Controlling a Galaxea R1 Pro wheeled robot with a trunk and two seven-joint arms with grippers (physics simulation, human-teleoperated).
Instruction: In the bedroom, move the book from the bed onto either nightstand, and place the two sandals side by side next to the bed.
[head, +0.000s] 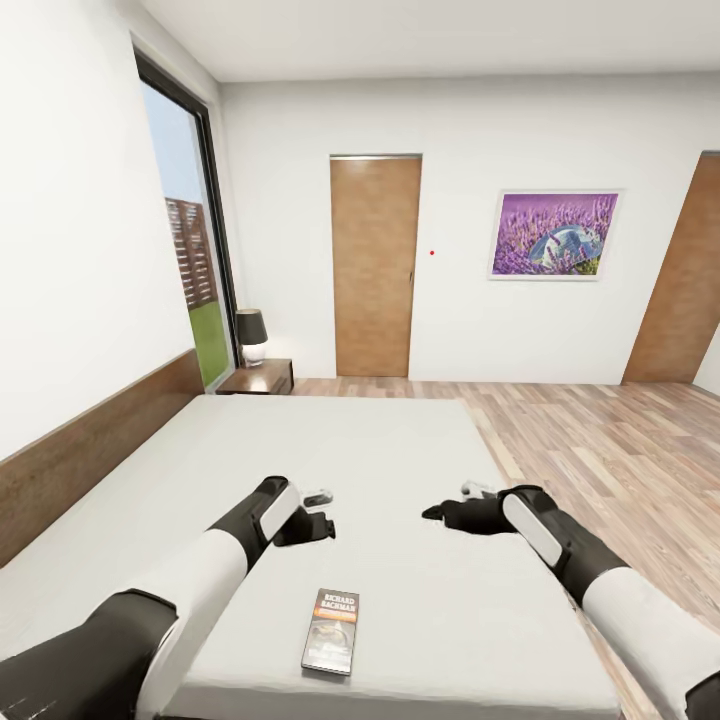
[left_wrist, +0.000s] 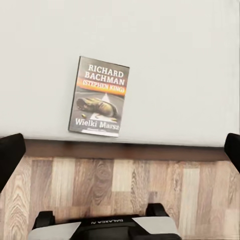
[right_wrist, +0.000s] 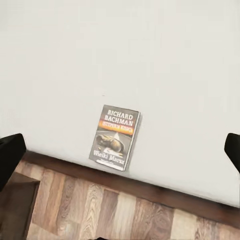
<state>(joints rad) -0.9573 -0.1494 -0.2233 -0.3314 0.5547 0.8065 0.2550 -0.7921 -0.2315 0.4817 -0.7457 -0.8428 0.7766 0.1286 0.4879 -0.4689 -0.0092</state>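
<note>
Book (head: 332, 631) flat, crosswise on bed (head: 400, 470)

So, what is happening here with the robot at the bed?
The robot stands at the side of the bed with both arms held out over the mattress. The book lies flat near the mattress edge, cover up, and nothing touches it yet. The left tool and the right tool hover above the bed, both empty; in the wrist views their fingers stand wide apart. A nightstand with a lamp waits by the headboard, near the window.
</note>
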